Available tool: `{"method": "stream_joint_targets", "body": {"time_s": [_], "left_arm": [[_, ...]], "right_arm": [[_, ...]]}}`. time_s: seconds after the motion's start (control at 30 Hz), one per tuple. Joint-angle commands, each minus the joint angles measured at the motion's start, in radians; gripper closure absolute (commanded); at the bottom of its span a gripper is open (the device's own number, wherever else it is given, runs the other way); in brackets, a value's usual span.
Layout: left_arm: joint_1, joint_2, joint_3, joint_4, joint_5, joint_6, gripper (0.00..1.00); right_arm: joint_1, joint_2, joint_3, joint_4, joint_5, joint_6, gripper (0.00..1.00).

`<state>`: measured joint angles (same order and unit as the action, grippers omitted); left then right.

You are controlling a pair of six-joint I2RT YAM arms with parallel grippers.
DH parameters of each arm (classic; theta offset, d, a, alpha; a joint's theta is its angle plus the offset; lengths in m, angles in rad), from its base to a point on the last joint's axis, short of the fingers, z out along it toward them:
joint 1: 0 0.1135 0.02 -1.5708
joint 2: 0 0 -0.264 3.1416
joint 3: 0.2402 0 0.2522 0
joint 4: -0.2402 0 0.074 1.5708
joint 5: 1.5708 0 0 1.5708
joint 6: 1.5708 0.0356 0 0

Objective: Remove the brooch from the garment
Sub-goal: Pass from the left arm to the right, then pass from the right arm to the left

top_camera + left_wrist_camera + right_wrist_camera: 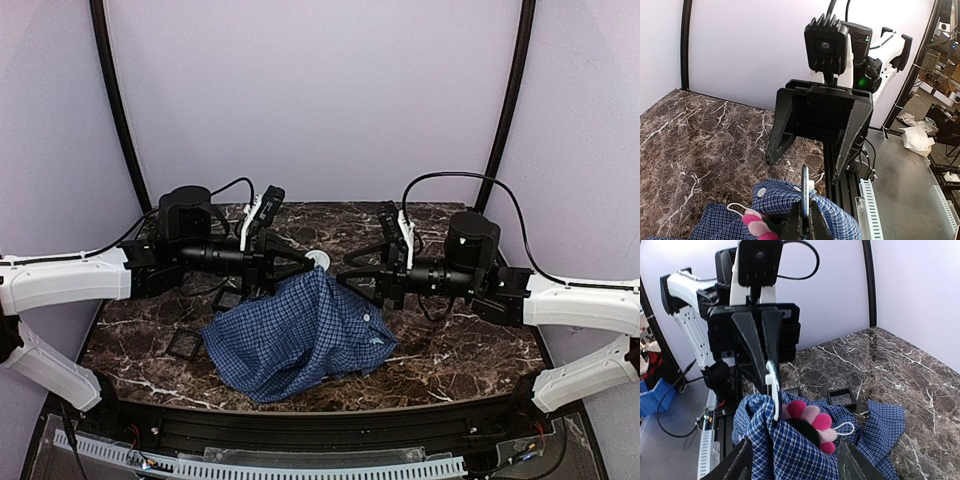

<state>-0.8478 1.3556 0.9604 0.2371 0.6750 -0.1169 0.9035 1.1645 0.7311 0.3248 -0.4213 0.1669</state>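
Shirt (pixel 300 335): blue, dark-blue fine check. Brooch (pixel 812 417): thin, round, whitish disc. Tabletop (pixel 450 350): dark brown marble, white veins.

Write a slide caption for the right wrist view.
Left gripper pinches blue checked cloth shirt; round whitish brooch stands edge-on to open right gripper.

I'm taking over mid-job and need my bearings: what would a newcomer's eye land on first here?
The blue checked shirt is lifted into a peak at mid-table, pinched by the shut left gripper. A round whitish brooch sits at the peak of the raised cloth, by that pinch. It is edge-on to the right gripper, whose jaws stand open short of it.
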Motion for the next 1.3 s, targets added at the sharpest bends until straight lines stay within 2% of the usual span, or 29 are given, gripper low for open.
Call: {"method": "stream_joint_targets", "body": {"time_s": [0.0, 0.43, 0.5, 0.6, 0.63, 0.67, 0.7, 0.73, 0.77, 0.83, 0.9, 1.03, 1.13, 1.23, 1.27], "left_arm": [[0.005, -0.011, -0.007, 0.041, 0.037, -0.007, 0.99], [0.004, -0.01, -0.006, 0.039, 0.061, -0.007, 0.99], [0.004, -0.01, -0.007, 0.039, 0.063, -0.006, 0.99], [0.005, -0.01, -0.007, 0.035, 0.067, -0.003, 0.99], [0.005, -0.01, -0.006, 0.034, 0.066, -0.002, 0.97], [0.005, -0.011, -0.005, 0.025, 0.066, 0.002, 0.93], [0.004, -0.012, -0.001, 0.018, 0.063, 0.013, 0.78], [0.004, -0.018, 0.001, 0.0, 0.056, 0.02, 0.7], [0.004, -0.03, 0.0, -0.008, 0.05, 0.033, 0.55], [0.004, -0.05, -0.005, -0.025, 0.026, 0.049, 0.4], [0.004, -0.063, -0.006, -0.045, 0.013, 0.064, 0.35], [0.005, -0.058, 0.009, -0.111, -0.009, 0.091, 0.37], [0.004, -0.041, 0.029, -0.144, -0.014, 0.104, 0.46], [0.005, -0.026, 0.038, -0.157, -0.007, 0.11, 0.51], [0.005, -0.025, 0.039, -0.157, -0.005, 0.111, 0.56]], "right_arm": [[0.018, 0.004, 0.026, 0.102, 0.008, 0.016, 0.47], [0.042, 0.117, 0.139, 0.069, -0.091, -0.004, 0.69], [0.043, 0.126, 0.147, 0.063, -0.1, -0.007, 0.77], [0.043, 0.122, 0.144, 0.063, -0.106, -0.006, 0.98], [0.043, 0.118, 0.143, 0.061, -0.104, -0.006, 1.0], [0.042, 0.112, 0.144, 0.052, -0.099, -0.007, 1.0], [0.041, 0.107, 0.147, 0.038, -0.091, -0.007, 1.0], [0.039, 0.101, 0.154, 0.015, -0.075, -0.011, 1.0], [0.036, 0.098, 0.164, -0.02, -0.063, -0.018, 1.0], [0.032, 0.103, 0.189, -0.091, -0.049, -0.04, 1.0], [0.031, 0.116, 0.219, -0.174, -0.055, -0.062, 1.0], [0.031, 0.124, 0.249, -0.224, -0.076, -0.07, 1.0], [0.031, 0.127, 0.266, -0.247, -0.094, -0.076, 1.0], [0.031, 0.134, 0.281, -0.263, -0.113, -0.083, 1.0], [0.03, 0.138, 0.287, -0.269, -0.118, -0.087, 1.0]]}}
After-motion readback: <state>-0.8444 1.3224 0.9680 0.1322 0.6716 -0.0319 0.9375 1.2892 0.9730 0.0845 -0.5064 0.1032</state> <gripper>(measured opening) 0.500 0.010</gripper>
